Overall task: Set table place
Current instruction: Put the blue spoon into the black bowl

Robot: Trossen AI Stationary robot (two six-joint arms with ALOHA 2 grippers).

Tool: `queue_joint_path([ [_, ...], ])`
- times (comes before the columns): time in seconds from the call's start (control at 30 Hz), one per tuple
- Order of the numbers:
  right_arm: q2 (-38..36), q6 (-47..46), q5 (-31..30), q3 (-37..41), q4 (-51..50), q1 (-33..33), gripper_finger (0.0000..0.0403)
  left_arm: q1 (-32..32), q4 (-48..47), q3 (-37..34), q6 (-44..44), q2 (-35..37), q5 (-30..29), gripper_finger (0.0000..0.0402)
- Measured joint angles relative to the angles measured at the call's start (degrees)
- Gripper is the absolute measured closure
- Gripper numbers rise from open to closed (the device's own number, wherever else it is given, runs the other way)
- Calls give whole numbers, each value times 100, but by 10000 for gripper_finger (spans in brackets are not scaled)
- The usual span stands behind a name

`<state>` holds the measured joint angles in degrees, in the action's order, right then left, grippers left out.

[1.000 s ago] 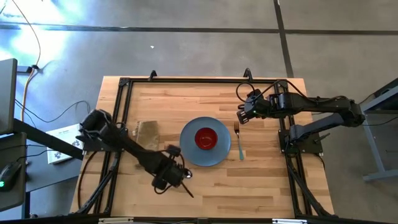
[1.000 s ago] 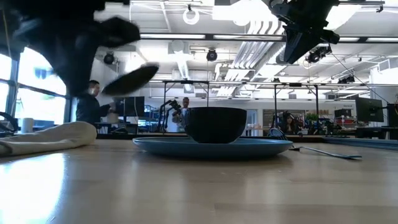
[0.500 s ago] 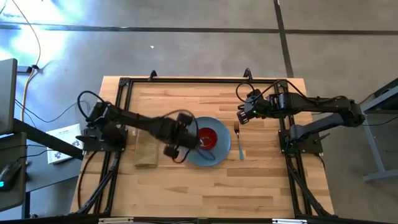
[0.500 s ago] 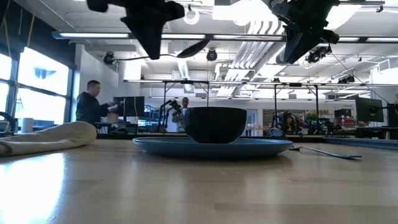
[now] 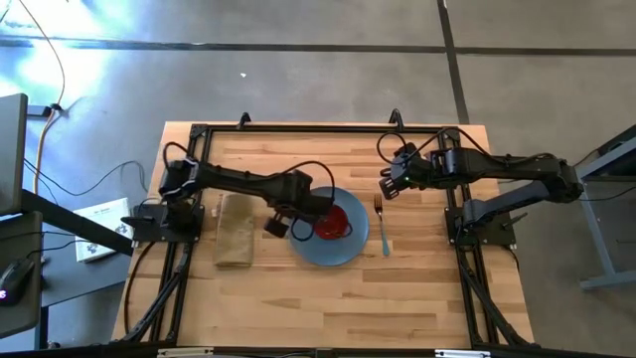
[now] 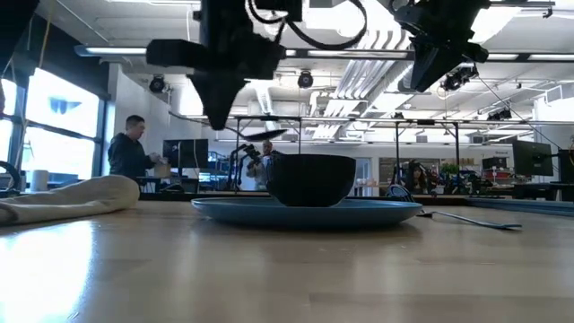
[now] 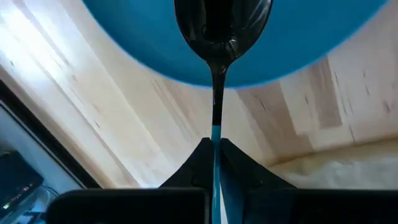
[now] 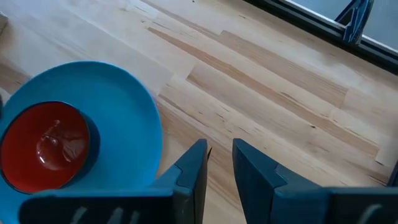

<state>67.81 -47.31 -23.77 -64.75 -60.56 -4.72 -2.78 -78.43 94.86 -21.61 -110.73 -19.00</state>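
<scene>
A round blue-grey plate (image 5: 343, 249) lies mid-table with a small red bowl (image 5: 331, 221) standing on it. A fork with a teal handle (image 5: 383, 227) lies flat on the wood just right of the plate. My left gripper (image 5: 294, 221) hovers over the plate's left edge, shut on a teal-handled spoon (image 7: 222, 25). The spoon also shows in the low view (image 6: 262, 135), above the plate (image 6: 305, 212). My right gripper (image 5: 386, 185) hangs open and empty above the far end of the fork; its own view (image 8: 217, 163) shows only wood between the fingers. My left gripper pinches the spoon's teal handle (image 7: 215, 144) between its two fingers. The neck and the bowl end (image 7: 222, 25) stick out past the fingertips. The spoon is lifted clear and roughly level, its bowl end over the plate's left rim (image 7: 186, 74).
A tan folded cloth (image 5: 235, 229) lies left of the plate, also in the low view (image 6: 67, 199). A black rail frame (image 5: 199, 134) edges the table. Bare wood lies in front of the plate and at the far side. People stand in the room behind (image 6: 133, 148).
My left gripper has carried the spoon from the near edge, left of the plate, toward the far edge and the right. It turned as it went and now stands over the plate's left rim. The cloth, partly hidden under the arm before, now shows whole.
</scene>
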Motion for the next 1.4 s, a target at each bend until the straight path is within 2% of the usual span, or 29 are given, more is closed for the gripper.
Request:
queue_joint_path([
  [0.13,2,106,-4,0,-20,-1,334,17,229,295,-93,-202,14,401],
  [0.33,4,146,-4,0,-24,1,334,17,543,1333,-352,-585,-4,401],
  [0.47,8,237,-7,0,-49,1,334,17,470,2080,-565,-954,-88,401],
  [0.57,4,271,-8,0,-137,1,334,17,251,2388,-654,-1235,-90,401],
  [0.73,-28,410,-9,0,-380,1,334,17,-208,2449,-600,-1515,-113,401],
  [0.9,-141,429,-159,0,-477,-14,334,17,-766,2441,-500,-1746,-439,401],
  [1.4,-357,494,-297,0,-502,-16,334,40,-710,2442,-737,-2072,-612,401],
])
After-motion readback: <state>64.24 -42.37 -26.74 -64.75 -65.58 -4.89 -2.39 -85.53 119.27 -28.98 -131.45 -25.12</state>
